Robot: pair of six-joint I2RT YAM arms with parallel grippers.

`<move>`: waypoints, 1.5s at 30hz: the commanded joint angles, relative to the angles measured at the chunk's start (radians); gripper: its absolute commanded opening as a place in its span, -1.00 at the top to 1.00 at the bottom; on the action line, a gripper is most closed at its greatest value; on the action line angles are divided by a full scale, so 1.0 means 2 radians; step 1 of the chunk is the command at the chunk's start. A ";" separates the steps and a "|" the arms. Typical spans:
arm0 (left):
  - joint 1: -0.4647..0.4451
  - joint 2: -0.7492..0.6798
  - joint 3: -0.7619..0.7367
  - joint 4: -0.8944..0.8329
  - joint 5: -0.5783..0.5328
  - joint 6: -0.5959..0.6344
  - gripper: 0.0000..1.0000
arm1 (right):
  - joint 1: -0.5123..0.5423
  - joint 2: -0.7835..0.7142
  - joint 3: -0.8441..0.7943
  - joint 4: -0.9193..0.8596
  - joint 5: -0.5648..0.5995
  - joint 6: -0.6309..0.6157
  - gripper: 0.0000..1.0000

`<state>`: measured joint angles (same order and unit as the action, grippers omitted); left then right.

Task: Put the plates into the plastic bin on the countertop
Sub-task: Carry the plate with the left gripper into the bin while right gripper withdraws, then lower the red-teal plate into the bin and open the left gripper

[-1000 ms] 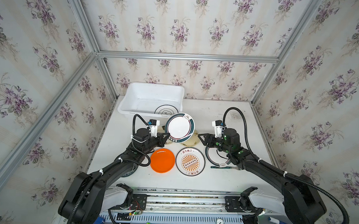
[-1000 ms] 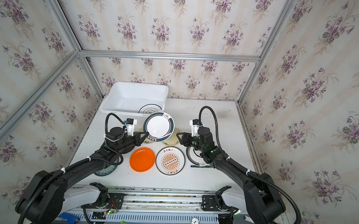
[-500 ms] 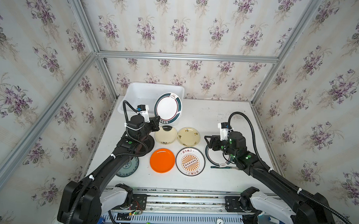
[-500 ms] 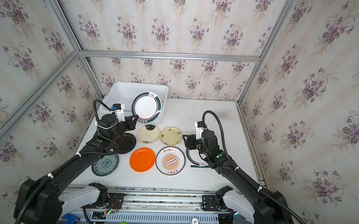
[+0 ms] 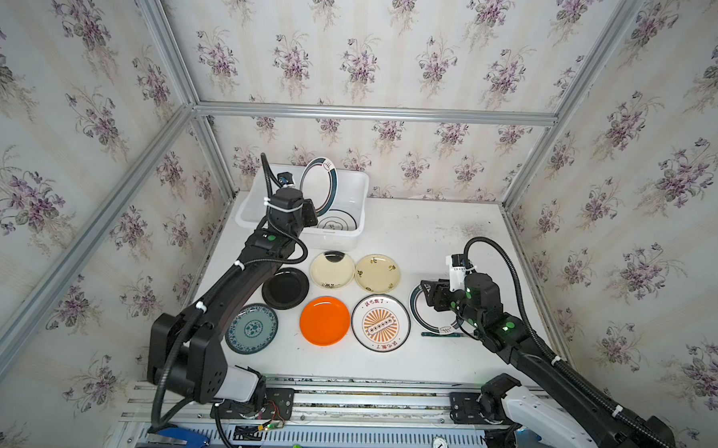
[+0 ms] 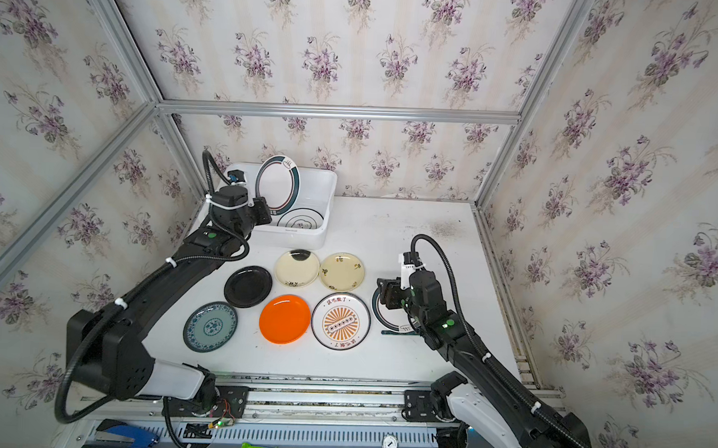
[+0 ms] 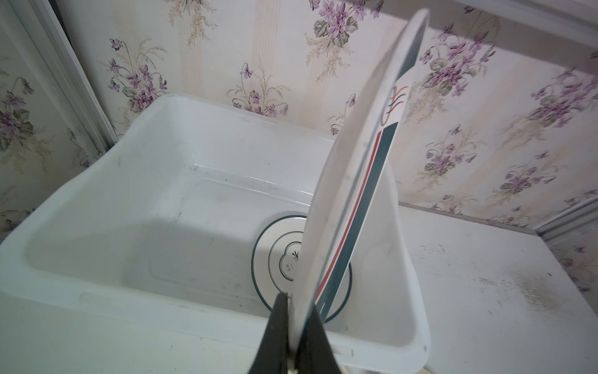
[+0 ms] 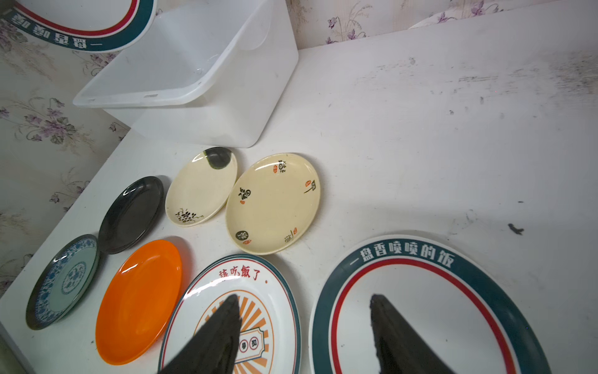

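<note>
The left gripper (image 7: 293, 301) is clamped on the rim of a teal-rimmed plate (image 7: 356, 162), held on edge over the bin (image 7: 129, 226), where another plate (image 7: 278, 259) is laid flat. The right gripper (image 8: 304, 304) is spread wide above a third plate (image 8: 420, 291) on the countertop (image 8: 420, 129); six more plates (image 8: 139, 301) are set out beside it.

Scuffed white countertop (image 5: 439, 245): plastic bin (image 5: 331, 241), seven plates (image 5: 325, 320) flat
</note>
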<state>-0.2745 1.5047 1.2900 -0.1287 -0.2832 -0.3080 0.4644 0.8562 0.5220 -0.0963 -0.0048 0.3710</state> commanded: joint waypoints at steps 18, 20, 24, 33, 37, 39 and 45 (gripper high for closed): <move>0.053 0.230 0.228 -0.137 0.181 -0.081 0.96 | 0.000 -0.001 0.018 -0.035 0.046 0.004 -0.39; 0.057 0.248 0.238 -0.142 0.199 -0.084 0.95 | 0.000 0.001 0.021 -0.039 0.050 0.003 -0.40; 0.060 0.279 0.260 -0.154 0.219 -0.083 0.93 | 0.000 0.003 0.023 -0.041 0.064 0.000 -0.39; 0.063 0.320 0.288 -0.173 0.230 -0.073 0.75 | 0.000 0.021 0.022 -0.037 0.074 0.003 -0.41; 0.064 0.336 0.309 -0.191 0.228 -0.058 0.71 | 0.000 0.024 0.020 -0.038 0.080 0.006 -0.42; 0.067 0.342 0.320 -0.198 0.233 -0.056 0.69 | -0.001 0.024 0.019 -0.038 0.083 0.007 -0.42; 0.069 0.336 0.327 -0.200 0.237 -0.043 0.45 | -0.001 0.026 0.021 -0.038 0.085 0.009 -0.42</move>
<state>-0.1379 2.1895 1.9350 -0.5236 0.1715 -0.4267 0.4625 0.9054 0.5499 -0.1806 0.1505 0.3771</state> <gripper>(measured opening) 0.254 0.712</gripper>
